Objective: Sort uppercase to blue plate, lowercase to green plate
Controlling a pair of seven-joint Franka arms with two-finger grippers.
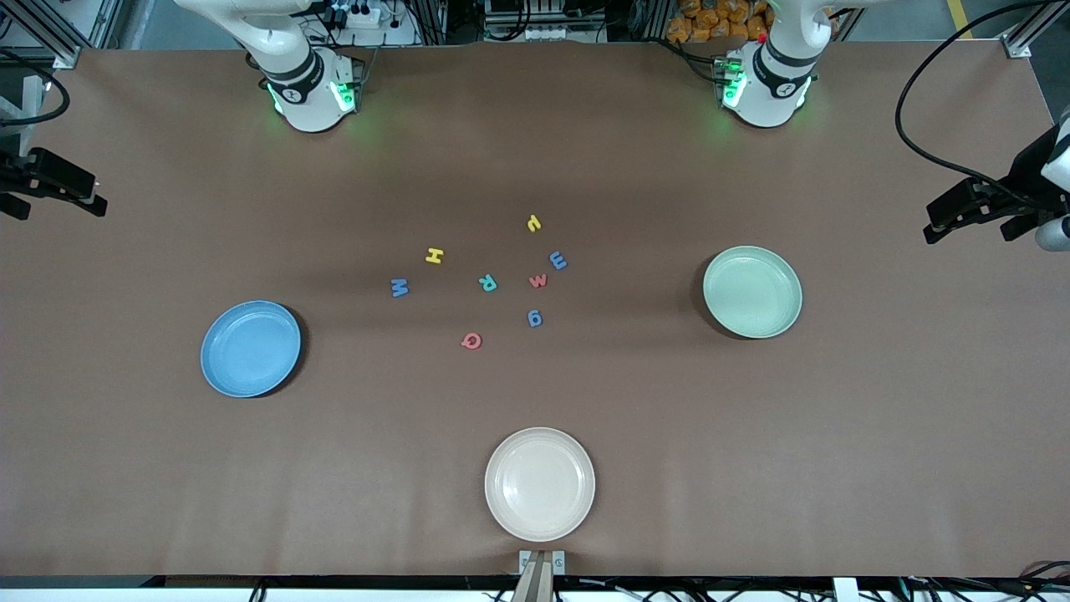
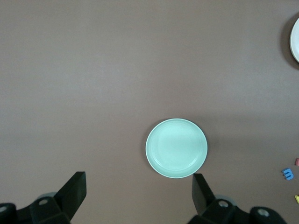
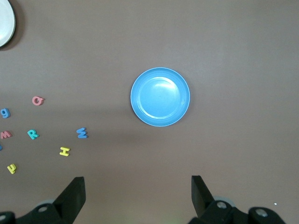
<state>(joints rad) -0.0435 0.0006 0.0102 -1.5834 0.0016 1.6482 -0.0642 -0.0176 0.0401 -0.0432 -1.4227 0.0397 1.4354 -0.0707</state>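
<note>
Nothing was sorted yet: the letters point(image 1: 487, 283) lay on the surface between the blue plate point(image 1: 250, 349) and the green plate point(image 1: 752, 292). The left pincer point(image 2: 138, 189) hung high over the green plate, the right pincer point(image 3: 138, 191) over the blue plate, both wide apart and empty, waiting.

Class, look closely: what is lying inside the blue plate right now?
Nothing: the blue plate shows only its bare inner surface, fully uncovered. All letters lie on the table.
</note>
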